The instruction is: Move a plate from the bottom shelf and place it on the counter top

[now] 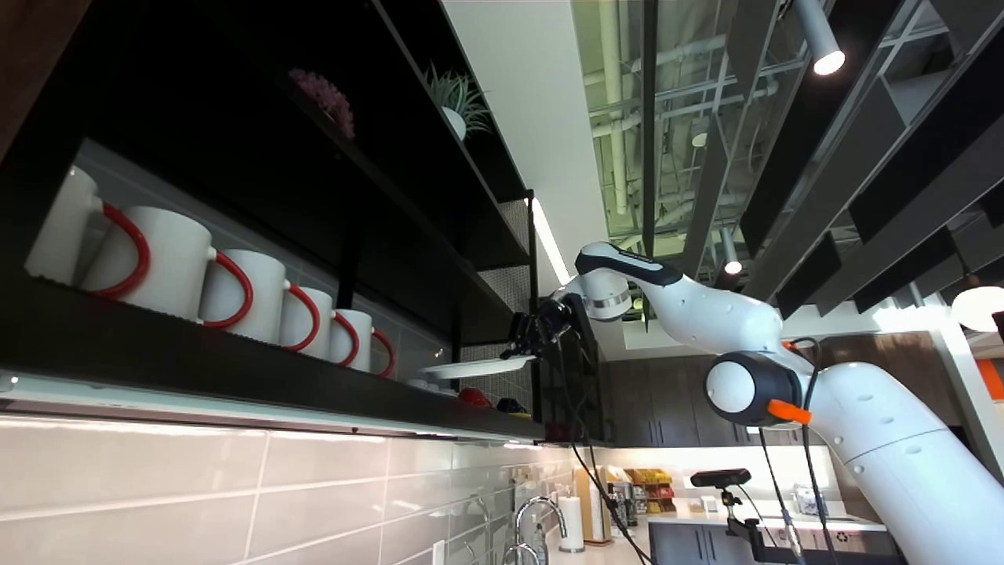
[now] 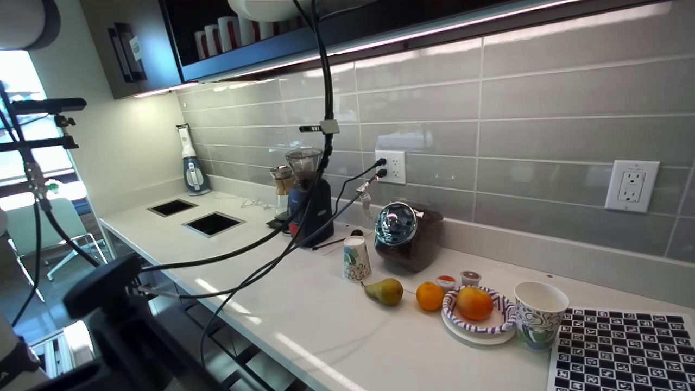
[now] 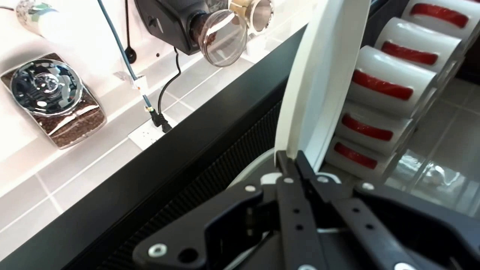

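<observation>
The plate (image 1: pixel 478 367) is whitish and thin, seen nearly edge-on just above the bottom shelf (image 1: pixel 259 365) and partly out past its front edge. In the wrist view the plate (image 3: pixel 322 75) reaches up and away from my fingertips. My gripper (image 3: pixel 289 156) is shut on the plate's rim; in an exterior view the gripper (image 1: pixel 522 351) holds it from the far end. The black shelf edge (image 3: pixel 180 150) runs diagonally beside the plate. The counter top (image 2: pixel 326 331) lies below the shelf. In an exterior view my gripper is out of view.
White mugs with red handles (image 1: pixel 243 294) stand on the shelf, close beside the plate in the wrist view (image 3: pixel 393 82). Red and dark bowls (image 1: pixel 474 397) sit farther along. The counter holds a grinder (image 2: pixel 315 201), a jar (image 2: pixel 407 236), a pear, an orange, cups and a fruit plate. Cables (image 2: pixel 327 81) hang down.
</observation>
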### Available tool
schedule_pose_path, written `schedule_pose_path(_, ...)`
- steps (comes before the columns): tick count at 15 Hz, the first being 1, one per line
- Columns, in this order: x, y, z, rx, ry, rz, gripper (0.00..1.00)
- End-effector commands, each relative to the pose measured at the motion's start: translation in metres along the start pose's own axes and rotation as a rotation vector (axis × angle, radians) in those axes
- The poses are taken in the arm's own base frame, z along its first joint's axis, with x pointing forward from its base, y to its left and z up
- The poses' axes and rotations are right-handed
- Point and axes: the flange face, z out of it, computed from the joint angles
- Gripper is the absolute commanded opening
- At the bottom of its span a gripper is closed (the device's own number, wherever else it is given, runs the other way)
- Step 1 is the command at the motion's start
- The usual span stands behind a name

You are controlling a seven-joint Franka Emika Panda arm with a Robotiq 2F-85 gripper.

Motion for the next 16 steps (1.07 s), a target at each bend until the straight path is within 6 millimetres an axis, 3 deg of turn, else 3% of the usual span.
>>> schedule_pose_path(1,-0.028,0.0,-0.021,0.048,-0.043,-0.002,0.01)
schedule_pose_path(5,-0.049,0.023,-0.027,-0.042,-0.066,0.135,0.01)
schedule_pose_path(10,-0.079,0.067,-0.001,-0.179,-0.234,0.277,0.01)
schedule_pose_path(14,-0.077,0.115,0.026,-0.316,-0.207,0.39,0.01)
schedule_pose_path(15,-0.067,0.104,0.015,-0.26,-0.231,0.337,0.03)
schedule_pose_path(16,-0.066,0.114,0.022,-0.28,-0.226,0.356,0.03)
